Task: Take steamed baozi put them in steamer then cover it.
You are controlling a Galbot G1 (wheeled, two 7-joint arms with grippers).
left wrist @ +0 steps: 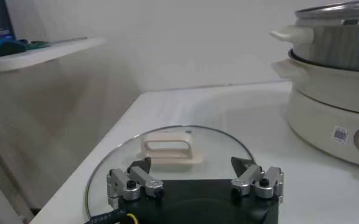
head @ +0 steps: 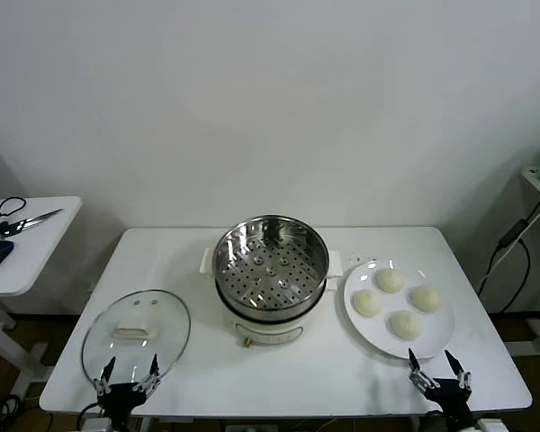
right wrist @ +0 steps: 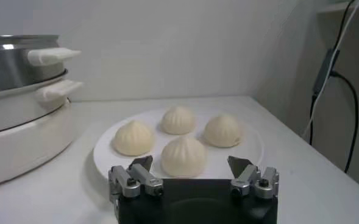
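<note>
While both grippers wait wide open and empty at the table's near edge, your main risk is squashing or rolling a bun: the four steamed baozi (head: 396, 302) sit close together on the plate (head: 441, 337), just ahead of the right gripper (head: 438, 371). The steamer (head: 271, 268) stands uncovered mid-table, its rim a hurdle. The left gripper (head: 127, 375) hovers over the glass lid (head: 135, 335).
</note>
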